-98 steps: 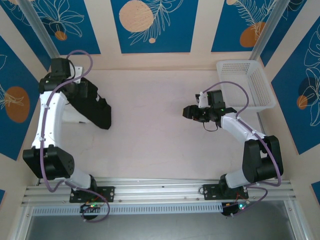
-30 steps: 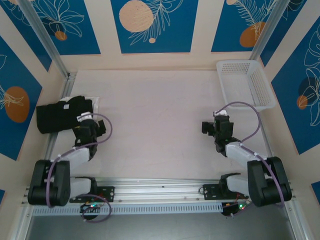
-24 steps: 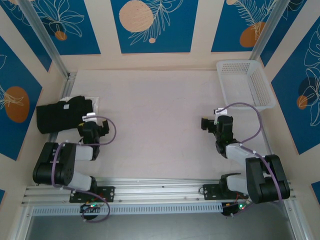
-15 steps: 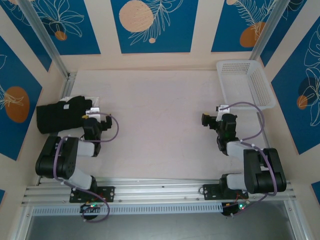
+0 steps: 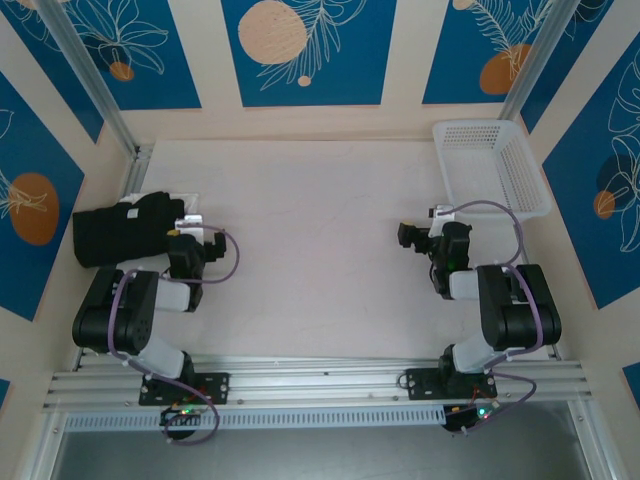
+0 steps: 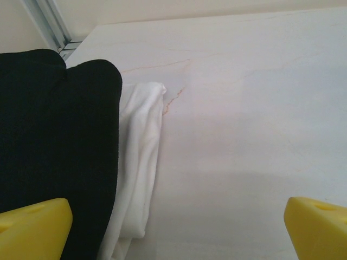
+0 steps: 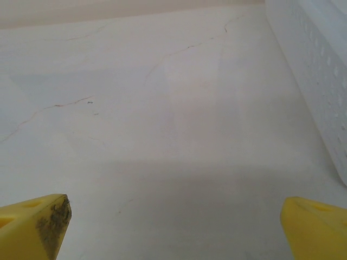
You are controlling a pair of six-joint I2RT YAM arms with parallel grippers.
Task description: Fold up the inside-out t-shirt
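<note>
- At the far-left edge of the table, straight across from the white basket, your inside-out t-shirt lies as a compact black bundle. No print or yellow patch shows, so I judge the fold done.
- On the bundle's basket side, a white folded garment peeks out from under it. The shirt rests on top of it, touching, which reads as stacking on a pile.
- A little nearer the basket, your left gripper sits low over bare table. Its yellow fingers are spread wide with nothing between them, and they are clear of the cloth, so I judge they won't drag the bundle.
- Just off the basket's near-left side, your right gripper is likewise spread and empty over bare table, with the basket wall at its right.
- Both arms sit tucked toward their bases, close by basket and shirt. It looks like a parked pose.
</note>
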